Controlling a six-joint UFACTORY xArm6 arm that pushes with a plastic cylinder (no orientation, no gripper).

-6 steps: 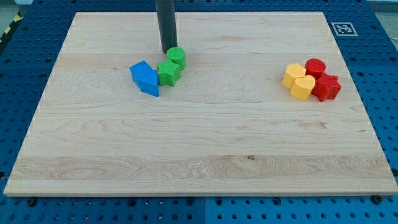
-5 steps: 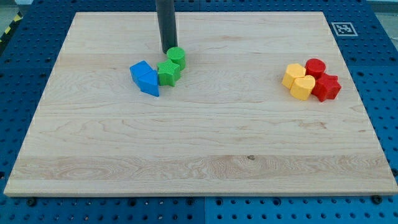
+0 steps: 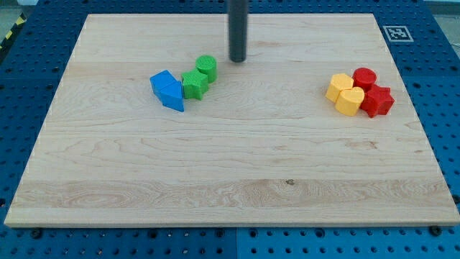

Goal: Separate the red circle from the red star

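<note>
Separation not yet begun.
Red circle touches red star; my tip far left; no claw.

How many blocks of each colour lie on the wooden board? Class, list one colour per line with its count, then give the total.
Blue: 2, the blue blocks
Green: 2, the green star and the green circle
Yellow: 2, the yellow blocks
Red: 2, the red circle and the red star
Total: 8
</note>
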